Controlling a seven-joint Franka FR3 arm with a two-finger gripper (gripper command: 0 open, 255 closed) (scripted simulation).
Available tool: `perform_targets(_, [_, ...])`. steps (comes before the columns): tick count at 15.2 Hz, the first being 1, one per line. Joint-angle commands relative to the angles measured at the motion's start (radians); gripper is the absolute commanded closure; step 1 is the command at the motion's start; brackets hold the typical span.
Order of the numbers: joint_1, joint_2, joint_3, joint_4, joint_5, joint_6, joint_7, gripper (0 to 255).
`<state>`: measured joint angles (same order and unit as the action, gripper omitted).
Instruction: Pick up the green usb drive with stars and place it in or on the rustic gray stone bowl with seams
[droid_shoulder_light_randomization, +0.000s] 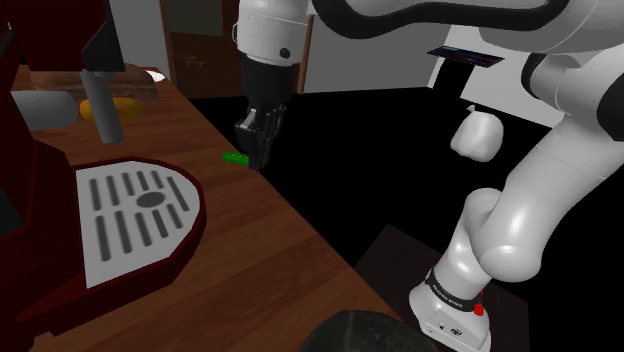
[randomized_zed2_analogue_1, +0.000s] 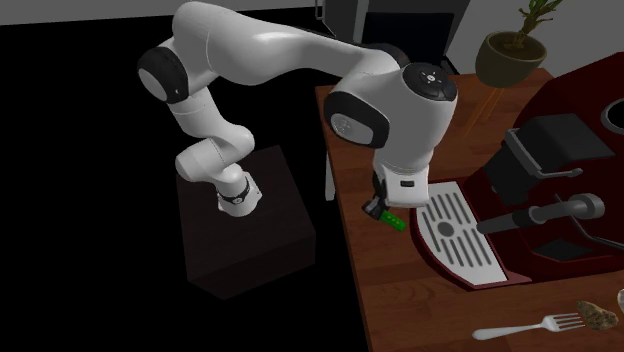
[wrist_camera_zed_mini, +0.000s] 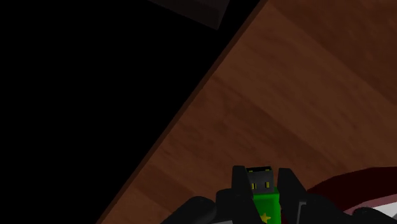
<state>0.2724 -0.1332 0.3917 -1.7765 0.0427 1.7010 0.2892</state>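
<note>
2 black fingers (wrist_camera_zed_mini: 238, 184) press on the sides of the green drive (wrist_camera_zed_mini: 264, 197), 1 on each side. The jaws are closed to the drive's width and have hold of it. In the wrist view the drive's metal plug end lies between the fingertips, and 1 yellow star shows on its green body. Under it lies the brown wooden counter (wrist_camera_zed_mini: 305, 95), whose edge runs diagonally, with a black area beyond.

In the shoulder view the gripper (droid_shoulder_light_randomization: 256, 150) points down near the counter's edge. The drive (droid_shoulder_light_randomization: 237, 157) pokes out at its tips toward that view's left; I cannot tell whether it touches the wood. A dark red coffee machine (droid_shoulder_light_randomization: 30, 200) with a grey slotted drip tray (droid_shoulder_light_randomization: 135, 215) stands to that view's left of the gripper. The dark bowl (droid_shoulder_light_randomization: 350, 332) sits at that view's bottom edge, well apart from the drive.

In the second exterior view the gripper (randomized_zed2_analogue_1: 380, 210) hangs just beside the drip tray (randomized_zed2_analogue_1: 455, 235), with the drive (randomized_zed2_analogue_1: 394, 221) at its tips. A fork (randomized_zed2_analogue_1: 525, 325) lies on the counter toward that view's bottom, and a potted plant (randomized_zed2_analogue_1: 510, 50) stands at the far end.
</note>
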Motion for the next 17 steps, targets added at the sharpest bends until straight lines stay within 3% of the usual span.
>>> perform_targets(1, [0.0,0.005,0.0,0.033,-0.002,-0.029,0.001,255])
perform_targets(8, [0.0,0.029,0.003,0.146,-0.011,-0.119,0.008,255])
perform_targets(17, [0.075,-0.135,0.085,0.005,0.064,-0.124,0.156,255])
